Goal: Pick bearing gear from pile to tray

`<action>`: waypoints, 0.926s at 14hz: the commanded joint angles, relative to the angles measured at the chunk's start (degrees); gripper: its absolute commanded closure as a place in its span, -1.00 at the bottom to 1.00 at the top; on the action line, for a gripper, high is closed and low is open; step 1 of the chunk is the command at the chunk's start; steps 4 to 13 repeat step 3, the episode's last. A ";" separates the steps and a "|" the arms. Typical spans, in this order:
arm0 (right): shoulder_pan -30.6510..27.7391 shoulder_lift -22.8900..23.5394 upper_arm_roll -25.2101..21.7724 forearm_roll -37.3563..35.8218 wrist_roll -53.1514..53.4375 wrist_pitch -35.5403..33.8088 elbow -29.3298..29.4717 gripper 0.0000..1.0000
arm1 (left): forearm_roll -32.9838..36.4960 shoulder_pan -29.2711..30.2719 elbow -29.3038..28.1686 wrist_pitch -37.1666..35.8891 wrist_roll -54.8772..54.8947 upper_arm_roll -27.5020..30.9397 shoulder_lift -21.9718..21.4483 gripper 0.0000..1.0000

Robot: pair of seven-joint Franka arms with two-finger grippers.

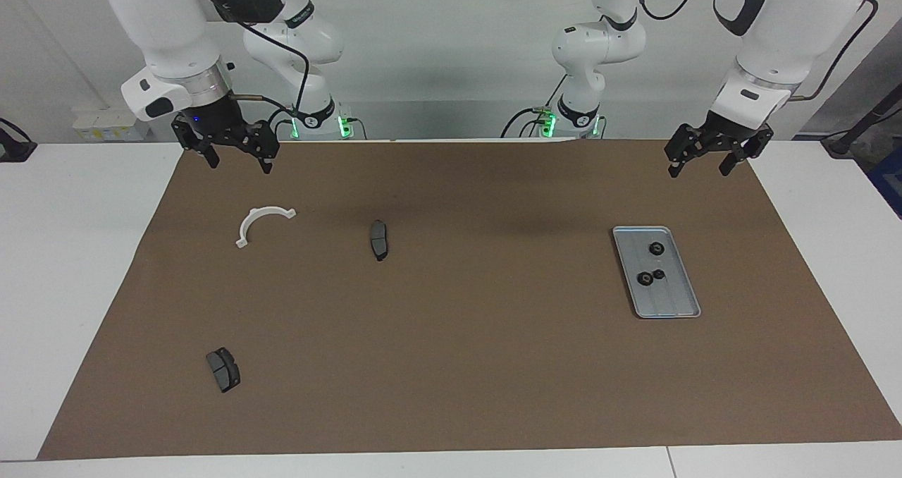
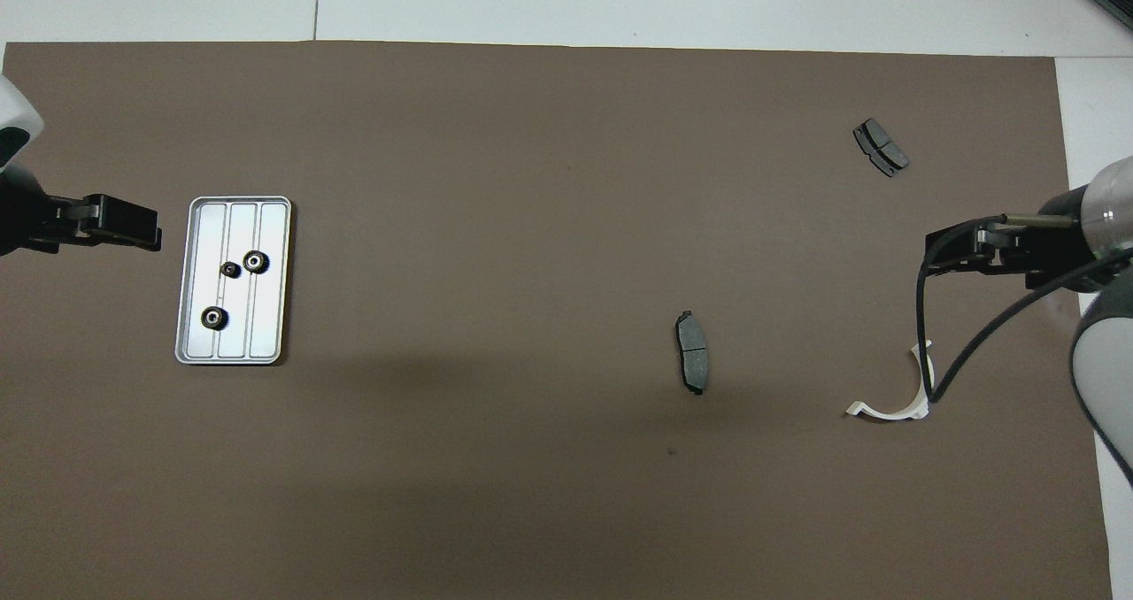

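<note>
The silver ribbed tray (image 1: 673, 302) (image 2: 265, 317) lies toward the left arm's end of the brown mat. Three small black bearing gears rest in it: one (image 1: 656, 248) (image 2: 213, 318) nearer the robots, and a pair (image 1: 643, 278) (image 2: 256, 262) close together. My left gripper (image 1: 697, 171) (image 2: 146, 228) hangs open and empty, high over the mat's edge beside the tray. What is left of the pile is a white half-ring bracket (image 1: 252, 218) (image 2: 885, 414) and two dark brake pads (image 1: 379, 239) (image 1: 223, 369). My right gripper (image 1: 239, 164) (image 2: 929, 259) waits open above the mat near the bracket.
The brown mat (image 1: 451, 365) covers most of the white table. One brake pad (image 2: 692, 364) lies mid-mat. The other (image 2: 880, 147) lies farther from the robots, toward the right arm's end. A black cable (image 2: 974, 334) loops down from the right arm over the bracket.
</note>
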 commanded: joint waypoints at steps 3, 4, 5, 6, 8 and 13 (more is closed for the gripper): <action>-0.22 -1.35 0.00 1.37 -1.06 1.58 -1.79 -1.00 | -0.91 -0.46 0.37 -0.71 0.58 -0.14 -0.55 -1.00; -0.22 -1.35 0.00 1.37 -1.06 1.58 -1.79 -1.00 | -0.91 -0.46 0.37 -0.71 0.58 -0.14 -0.55 -1.00; -0.22 -1.35 0.00 1.37 -1.06 1.58 -1.79 -1.00 | -0.91 -0.46 0.37 -0.71 0.58 -0.14 -0.55 -1.00; -0.22 -1.35 0.00 1.37 -1.06 1.58 -1.79 -1.00 | -0.91 -0.46 0.37 -0.71 0.58 -0.14 -0.55 -1.00; -0.22 -1.35 0.00 1.37 -1.06 1.58 -1.79 -1.00 | -0.91 -0.46 0.37 -0.71 0.58 -0.14 -0.55 -1.00; -0.22 -1.35 0.00 1.37 -1.06 1.58 -1.79 -1.00 | -0.91 -0.46 0.37 -0.71 0.58 -0.14 -0.55 -1.00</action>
